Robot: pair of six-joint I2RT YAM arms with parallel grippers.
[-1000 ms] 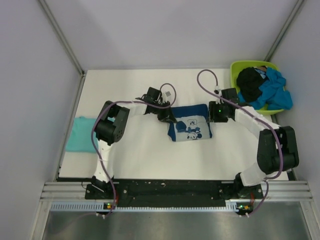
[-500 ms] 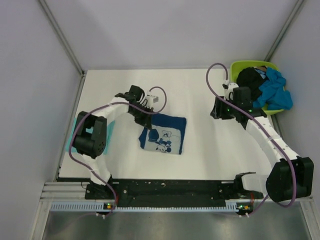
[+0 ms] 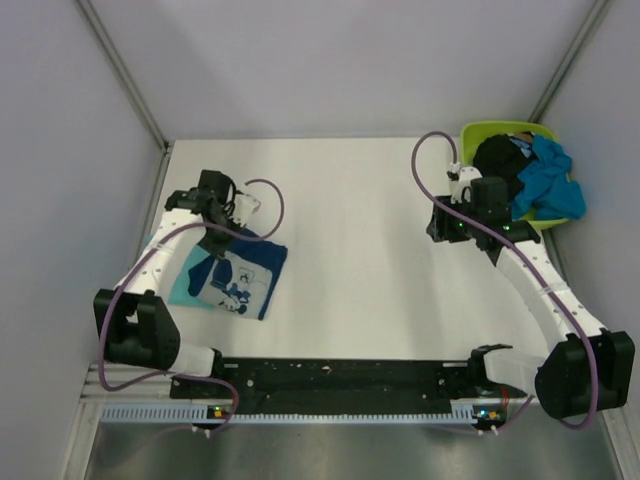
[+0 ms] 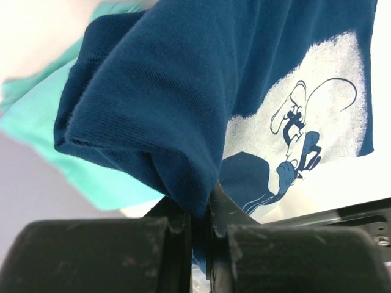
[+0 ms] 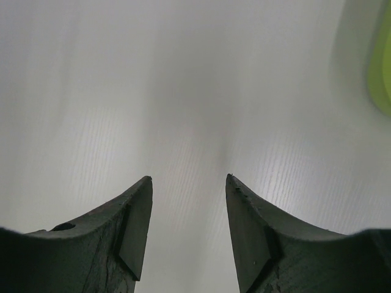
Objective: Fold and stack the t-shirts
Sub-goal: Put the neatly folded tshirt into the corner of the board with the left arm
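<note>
Table (image 3: pixel 360 260) traffic is what changed. A second ago both arms met at mid-table over the folded navy tee. Now my left arm (image 3: pixel 150 265) has swung out to the left side and taken the shirt along, while my right arm (image 3: pixel 530 270) has pulled back toward the lime tub (image 3: pixel 468 135) at the far right corner. The black tee (image 3: pixel 498 165) and the bright blue tee (image 3: pixel 550 180) are heaped in that tub, unfolded.

The navy tee (image 3: pixel 240 275) sits skewed, print up. Its left part overlaps the teal tee (image 3: pixel 183 285) and its right part is on bare table. I read that as the stacking step nearly done, though the bundle does not look squared to the teal one beneath.

The left gripper (image 3: pixel 220 233) is at the shirt's far edge. In its wrist view the fingers (image 4: pixel 122 250) are pressed together on a thick fold of navy cloth, which bulges above the pinch with teal showing behind it. They closed within the last second, so the shirt is carried, not released.

The right gripper (image 5: pixel 188 183) hangs over blank table just short of the tub, with its fingers (image 5: pixel 137 232) spread and nothing between them. It has opened a touch. My guess is that it is lining up to fetch the next shirt.
</note>
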